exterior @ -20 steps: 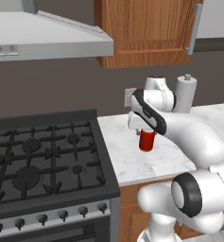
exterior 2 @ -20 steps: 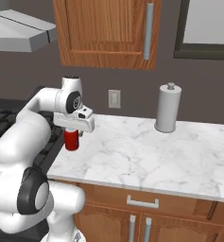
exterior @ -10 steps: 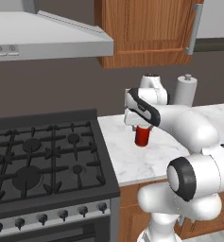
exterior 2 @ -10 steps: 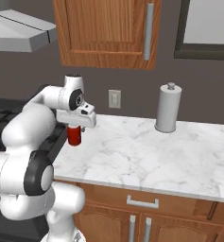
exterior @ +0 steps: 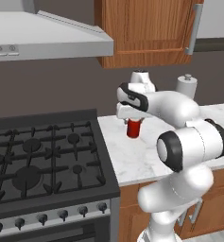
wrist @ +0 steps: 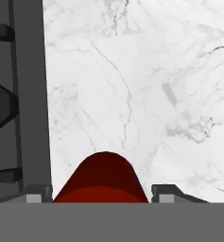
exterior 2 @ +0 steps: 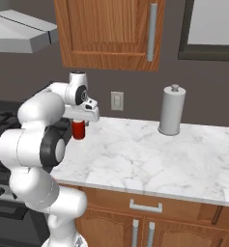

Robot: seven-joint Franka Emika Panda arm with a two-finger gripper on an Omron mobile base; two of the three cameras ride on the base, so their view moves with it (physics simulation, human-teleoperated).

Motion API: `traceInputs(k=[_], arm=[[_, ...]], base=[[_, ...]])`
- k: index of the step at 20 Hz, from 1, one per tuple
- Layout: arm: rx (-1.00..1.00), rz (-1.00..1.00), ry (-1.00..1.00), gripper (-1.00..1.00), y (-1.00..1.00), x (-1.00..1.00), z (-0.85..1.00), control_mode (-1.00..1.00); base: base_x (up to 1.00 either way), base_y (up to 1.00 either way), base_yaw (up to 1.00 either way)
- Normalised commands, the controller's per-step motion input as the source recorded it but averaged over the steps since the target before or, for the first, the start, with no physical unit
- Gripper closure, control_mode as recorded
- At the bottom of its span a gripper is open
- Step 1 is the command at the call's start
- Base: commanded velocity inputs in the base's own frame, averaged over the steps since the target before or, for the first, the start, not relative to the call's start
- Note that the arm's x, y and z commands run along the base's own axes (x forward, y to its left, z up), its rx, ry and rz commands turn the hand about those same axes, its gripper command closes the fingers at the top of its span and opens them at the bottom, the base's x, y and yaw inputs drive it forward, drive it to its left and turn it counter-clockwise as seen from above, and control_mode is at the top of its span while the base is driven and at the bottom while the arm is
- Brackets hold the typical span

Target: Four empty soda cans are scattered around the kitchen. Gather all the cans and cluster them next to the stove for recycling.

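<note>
Gripper jaws are seen clamped on the upright small red cylindrical soda can, held directly below the hand with its long axis vertical, over the white marble counter just right of the black gas stove.

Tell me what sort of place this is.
A home kitchen, rendered rather than real: a black gas stove under a range hood, a marble counter with wooden cabinets, and a paper towel roll by the wall.
</note>
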Motion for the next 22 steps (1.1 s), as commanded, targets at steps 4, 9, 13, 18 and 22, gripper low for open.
traceInputs(k=[4, 9, 13, 18, 22], arm=[[-0.02, 0.0, -0.05, 1.0, 0.29, 0.63, -0.22, -1.0], [-0.04, 0.0, -0.03, 1.0, 0.26, 0.6, -0.38, -1.0], [-0.04, 0.0, 0.0, 1.0, 0.1, 0.66, -0.46, -1.0], [-0.03, 0.0, 0.0, 1.0, 0.07, 0.63, -0.41, -1.0], [-0.02, 0.0, 0.0, 1.0, 0.1, 0.59, -0.34, -1.0]], base=[[0.0, 0.0, 0.0], [0.0, 0.0, 0.0], [0.0, 0.0, 0.0], [0.0, 0.0, 0.0], [0.0, 0.0, 0.0]])
